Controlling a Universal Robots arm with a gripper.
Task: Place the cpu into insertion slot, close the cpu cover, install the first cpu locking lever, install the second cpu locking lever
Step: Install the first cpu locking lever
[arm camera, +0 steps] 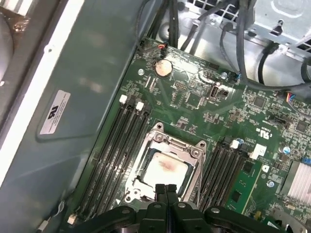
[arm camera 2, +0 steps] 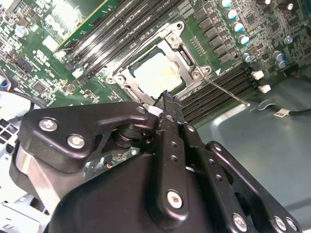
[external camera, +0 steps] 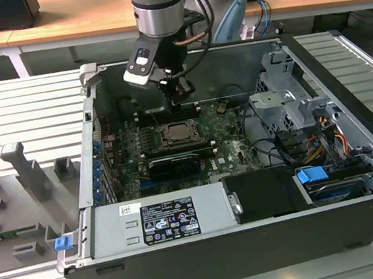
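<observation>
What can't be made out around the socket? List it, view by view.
- Second wrist view: the gripper hides the edge of the cpu and of the cpu cover nearest its fingers.
- First wrist view: the gripper's body covers that same edge of the cover.
- Exterior view: the insertion slot is too small to tell whether the cover lies flat.
</observation>
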